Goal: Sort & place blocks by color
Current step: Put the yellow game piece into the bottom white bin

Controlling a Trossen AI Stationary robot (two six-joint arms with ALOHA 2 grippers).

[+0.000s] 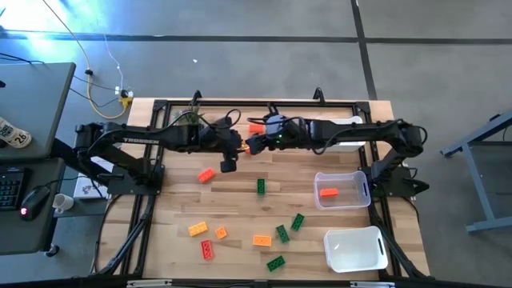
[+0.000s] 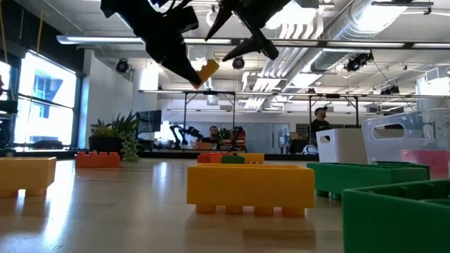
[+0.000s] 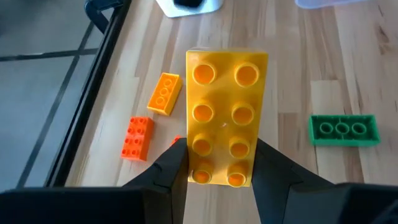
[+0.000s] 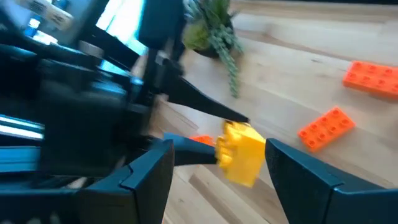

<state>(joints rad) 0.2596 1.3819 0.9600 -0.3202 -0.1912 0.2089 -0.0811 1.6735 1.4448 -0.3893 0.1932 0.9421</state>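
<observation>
Pinching a yellow block (image 3: pixel 226 118) by its long sides, the left hand (image 3: pixel 217 165) hangs above the middle of the table (image 1: pixel 240 200), near its far edge. In the low view that block (image 2: pixel 207 71) sits high off the wood between the two hands. The right hand (image 4: pixel 214 165) faces the left hand across the yellow block, its fingers spread wide on either side of the block without touching it.

All other places are given from the clear middle bin (image 1: pixel 342 190), the one with a red-orange block (image 1: pixel 328 192) lying inside it. A white bin (image 1: pixel 356 249) stands just in front of it, toward the table's near edge. Another white bin (image 1: pixel 344 128) sits behind it, partly hidden under the right arm. To its left lies a green block (image 1: pixel 261 186), and farther left a red-orange block (image 1: pixel 206 175). Left and toward the near edge lie the scattered rest: green blocks (image 1: pixel 298 222) close by, an orange block (image 1: pixel 262 239) beyond them, a yellow-orange block (image 1: pixel 198 230) and a red block (image 1: pixel 207 250) farthest off. A small potted plant (image 4: pixel 214 31) stands at the far edge, well to the left of the bin.
</observation>
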